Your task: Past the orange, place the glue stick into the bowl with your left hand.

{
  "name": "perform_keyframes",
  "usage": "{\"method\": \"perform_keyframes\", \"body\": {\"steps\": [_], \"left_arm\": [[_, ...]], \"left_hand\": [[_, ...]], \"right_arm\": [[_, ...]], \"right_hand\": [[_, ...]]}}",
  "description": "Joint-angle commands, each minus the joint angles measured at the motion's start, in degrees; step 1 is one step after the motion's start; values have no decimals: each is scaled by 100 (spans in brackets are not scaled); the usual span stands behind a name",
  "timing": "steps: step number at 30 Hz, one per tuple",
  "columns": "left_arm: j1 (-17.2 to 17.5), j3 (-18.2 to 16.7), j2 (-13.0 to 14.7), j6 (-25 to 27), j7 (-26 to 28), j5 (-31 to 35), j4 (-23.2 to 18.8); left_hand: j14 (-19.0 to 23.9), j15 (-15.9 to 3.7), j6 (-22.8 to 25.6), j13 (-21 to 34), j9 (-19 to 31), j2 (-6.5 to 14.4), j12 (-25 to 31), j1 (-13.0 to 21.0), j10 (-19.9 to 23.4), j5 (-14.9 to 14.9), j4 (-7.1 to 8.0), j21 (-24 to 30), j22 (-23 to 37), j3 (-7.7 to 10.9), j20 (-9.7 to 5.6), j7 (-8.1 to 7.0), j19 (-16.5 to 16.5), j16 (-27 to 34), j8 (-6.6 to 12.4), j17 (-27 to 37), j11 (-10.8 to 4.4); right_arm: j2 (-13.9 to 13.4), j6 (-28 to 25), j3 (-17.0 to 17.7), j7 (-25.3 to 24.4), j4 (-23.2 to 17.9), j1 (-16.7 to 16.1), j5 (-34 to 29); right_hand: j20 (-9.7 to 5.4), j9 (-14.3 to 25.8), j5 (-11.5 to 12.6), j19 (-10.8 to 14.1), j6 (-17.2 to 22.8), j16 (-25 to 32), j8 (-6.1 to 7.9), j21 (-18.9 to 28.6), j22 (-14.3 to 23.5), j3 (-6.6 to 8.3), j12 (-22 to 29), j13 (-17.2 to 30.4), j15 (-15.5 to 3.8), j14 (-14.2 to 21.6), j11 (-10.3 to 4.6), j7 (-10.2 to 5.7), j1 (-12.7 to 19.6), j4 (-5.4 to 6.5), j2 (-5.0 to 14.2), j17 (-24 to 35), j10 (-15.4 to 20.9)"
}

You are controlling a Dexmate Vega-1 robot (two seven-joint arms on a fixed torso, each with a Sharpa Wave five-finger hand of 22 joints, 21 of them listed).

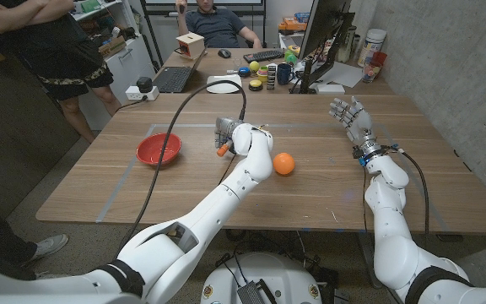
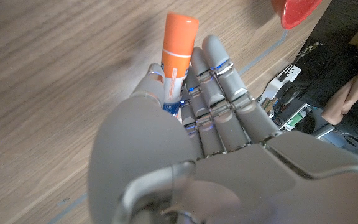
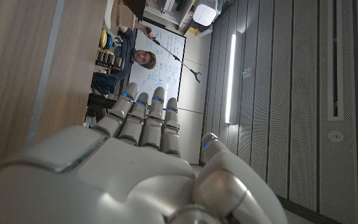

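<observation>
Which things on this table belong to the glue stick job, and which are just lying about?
Part of the job:
- glue stick, held in the left hand
- red bowl, where it goes

Just lying about:
- orange ball
- right hand, raised, holding nothing
- laptop
- mouse and keyboard
- monitor

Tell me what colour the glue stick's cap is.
Orange, clearest in the left wrist view: glue stick held in the left hand.
</observation>
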Motion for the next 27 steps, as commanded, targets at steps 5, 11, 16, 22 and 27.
{"method": "perform_keyframes", "body": {"steps": [5,11,16,22,27], "left_arm": [[335,-327,-69,-186,189,289,-755],[441,-504,-218,-153,67,489,-934],[569,-605,-228,-290,-14,649,-1165],[749,-718,-183,-510,-98,722,-1488],[917,-795,-75,-757,-141,708,-1829]], "left_hand": [[538,-704,237,38,11,384,64,416,453,32,67,70,6,95,-228,168,50,-10,-36,12,-435],[561,-701,249,51,12,375,71,377,464,33,99,92,-1,86,-232,164,58,-22,-52,19,-411],[595,-702,290,48,13,368,74,361,488,34,112,110,-7,84,-232,169,68,-23,-51,27,-408],[617,-697,304,38,13,354,67,331,501,33,130,135,-12,76,-226,197,94,-34,-66,30,-398],[622,-697,329,21,13,340,52,316,504,34,138,149,-17,74,-235,190,100,-51,-71,31,-417]], "right_arm": [[26,-43,-79,-117,-318,-192,-63],[31,-28,-90,-103,-434,-274,-33],[50,-49,-93,-113,-551,-358,-8],[68,-81,-108,-118,-731,-477,4],[95,-80,-129,-117,-882,-563,23]], "right_hand": [[-53,33,24,6,51,38,10,-21,27,-31,8,13,6,49,10,9,-36,-13,29,1,34],[-51,33,25,7,47,37,7,-28,27,-33,6,13,11,49,12,2,-37,-13,29,1,32],[-54,33,26,7,52,37,9,-35,27,-36,7,13,11,52,7,0,-38,-13,28,1,36],[-56,33,27,9,55,35,9,-44,27,-39,5,13,12,53,6,7,-39,-13,28,1,35],[-58,33,28,12,57,34,9,-50,28,-42,7,13,8,54,10,2,-39,-13,28,1,42]]}}
